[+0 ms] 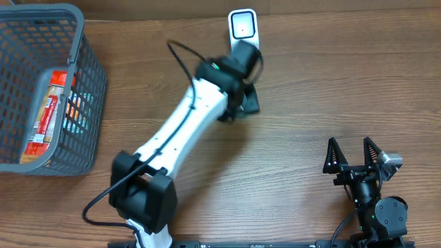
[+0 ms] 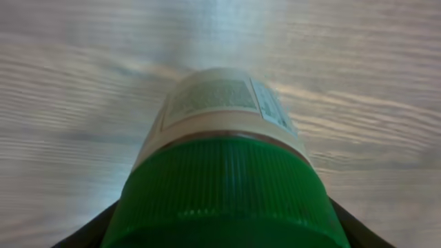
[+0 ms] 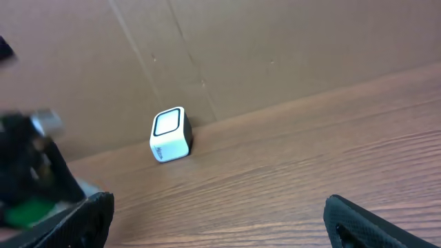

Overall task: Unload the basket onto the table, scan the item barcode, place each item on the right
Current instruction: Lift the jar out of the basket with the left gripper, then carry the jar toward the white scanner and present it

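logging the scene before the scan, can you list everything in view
table: one, brown wood, under everything
cardboard wall: one, brown, behind the table's far edge
basket: one, grey mesh, far left of the table
package: at least one, red and orange, inside the basket; other contents unclear
scanner: one, white, far edge of the table near the middle
jar: one, green lid and pale label, held close to the scanner
left gripper: one, dark, shut on the jar
right gripper: one, black, open and empty, near edge on the right
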